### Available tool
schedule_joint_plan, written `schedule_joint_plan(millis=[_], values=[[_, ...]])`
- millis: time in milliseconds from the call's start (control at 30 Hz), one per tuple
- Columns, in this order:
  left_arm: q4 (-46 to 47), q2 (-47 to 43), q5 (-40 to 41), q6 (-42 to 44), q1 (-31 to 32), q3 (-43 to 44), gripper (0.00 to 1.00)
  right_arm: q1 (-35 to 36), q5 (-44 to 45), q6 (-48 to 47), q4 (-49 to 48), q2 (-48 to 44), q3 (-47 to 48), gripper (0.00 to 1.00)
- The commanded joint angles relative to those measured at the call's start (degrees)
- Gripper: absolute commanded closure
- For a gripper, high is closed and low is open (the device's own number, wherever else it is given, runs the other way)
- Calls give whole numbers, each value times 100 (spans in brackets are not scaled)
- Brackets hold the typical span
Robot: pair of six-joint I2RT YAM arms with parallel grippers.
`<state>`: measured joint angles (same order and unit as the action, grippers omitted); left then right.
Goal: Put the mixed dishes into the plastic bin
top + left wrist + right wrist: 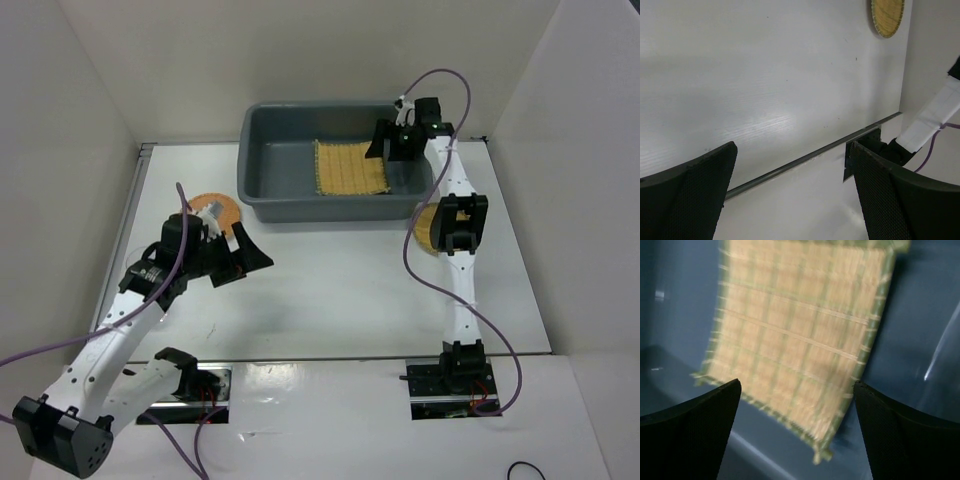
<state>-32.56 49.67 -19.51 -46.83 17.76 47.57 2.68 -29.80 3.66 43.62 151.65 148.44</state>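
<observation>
The dark grey plastic bin (262,190) stands at the back of the table. The square tan woven mat (349,167) lies flat on its floor and fills the right wrist view (795,340). My right gripper (394,148) hangs open and empty over the bin's right side, just above the mat (797,435). The round woven disc (425,228) lies in front of the bin, partly hidden by the right arm; it also shows in the left wrist view (887,17). The orange-brown plate (218,211) lies left of the bin, partly under my left arm. My left gripper (245,262) is open and empty above bare table (795,200). The clear cup is not visible.
White walls close in the table on the left, back and right. The right arm's base (872,147) and a metal strip (790,167) along the table's near edge show in the left wrist view. A purple cable (440,75) loops above the right wrist.
</observation>
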Motion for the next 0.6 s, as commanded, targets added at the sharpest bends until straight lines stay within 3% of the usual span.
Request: schedule_joint_plan(millis=[0,100,200,267,400,567], values=[[-13,209,158,164,-36,138,0,-442,-157,161,-72,-1251,702,2],[-67,402,219,236,-36,191,0,-802,-158,161,-56,-1937,704,2],[144,403,219,236,-88,139,0,-1128,-297,-469,513,-2315,154,2],[320,403,150,236,-88,138,0,-1480,-526,-1510,988,-2386,-296,2],[399,403,26,183,-141,25,0,-2164,-910,-3290,3069,-1657,-561,2],[346,237,-27,183,-141,-107,0,-3325,-1063,-3503,2556,-1771,-2316,2]])
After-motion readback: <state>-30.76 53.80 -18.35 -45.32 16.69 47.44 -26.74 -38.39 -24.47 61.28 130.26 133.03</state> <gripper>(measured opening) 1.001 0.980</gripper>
